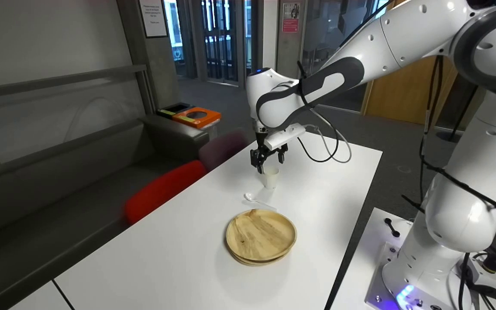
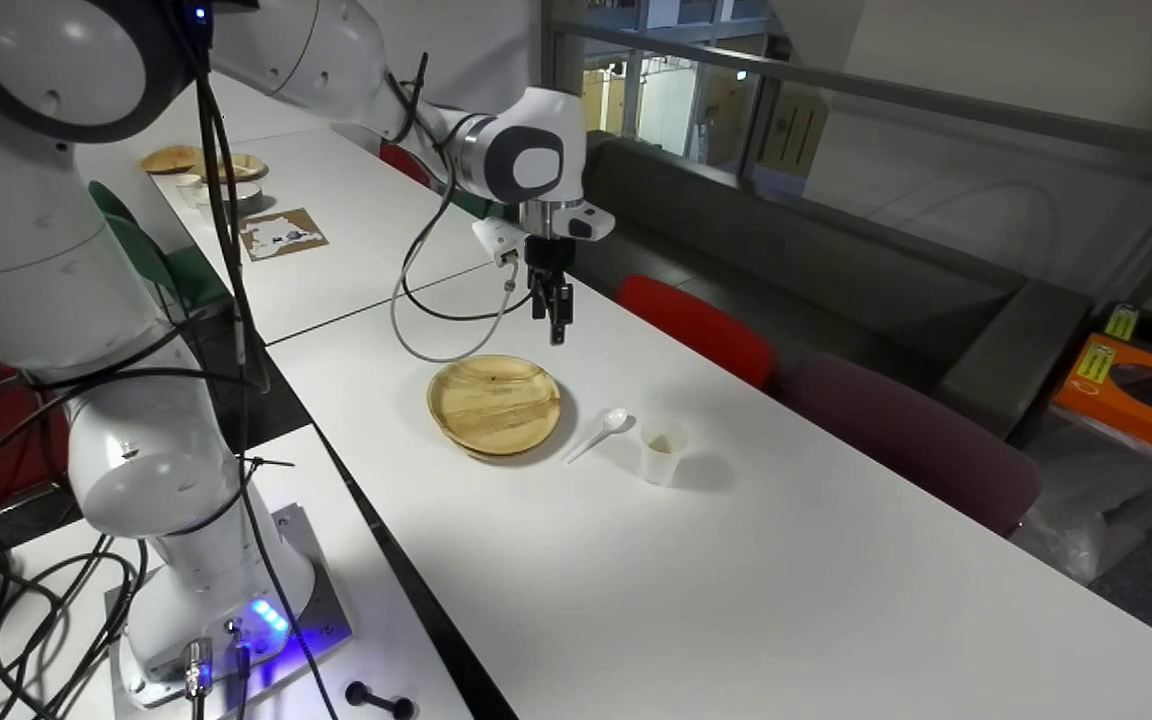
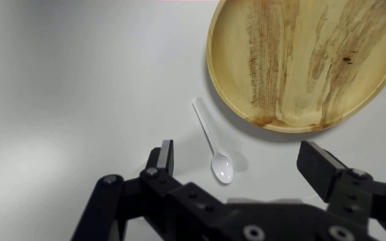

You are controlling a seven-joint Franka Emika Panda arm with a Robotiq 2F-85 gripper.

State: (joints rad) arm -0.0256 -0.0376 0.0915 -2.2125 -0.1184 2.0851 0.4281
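My gripper (image 1: 271, 163) (image 2: 549, 325) (image 3: 236, 146) is open, with nothing between its fingers, and hangs above the white table pointing down. A white plastic spoon (image 1: 249, 197) (image 2: 614, 421) (image 3: 222, 168) lies on the table; in the wrist view its bowl shows between the fingers, well below them. A pale translucent cup (image 1: 270, 178) (image 2: 661, 455) stands upright near the spoon's bowl; I cannot make it out in the wrist view. A small stack of round wooden plates (image 1: 261, 236) (image 2: 494, 405) (image 3: 297, 67) lies on the spoon's handle side.
The white table (image 1: 179, 258) (image 2: 816, 580) runs along a dark sofa (image 1: 80, 181). A red chair (image 1: 166, 189) and a purple chair (image 2: 906, 440) stand at its edge. A cardboard piece (image 2: 311, 235) and more wooden plates (image 2: 171, 158) lie at the far end. Loose cables (image 2: 401, 290) hang from the arm.
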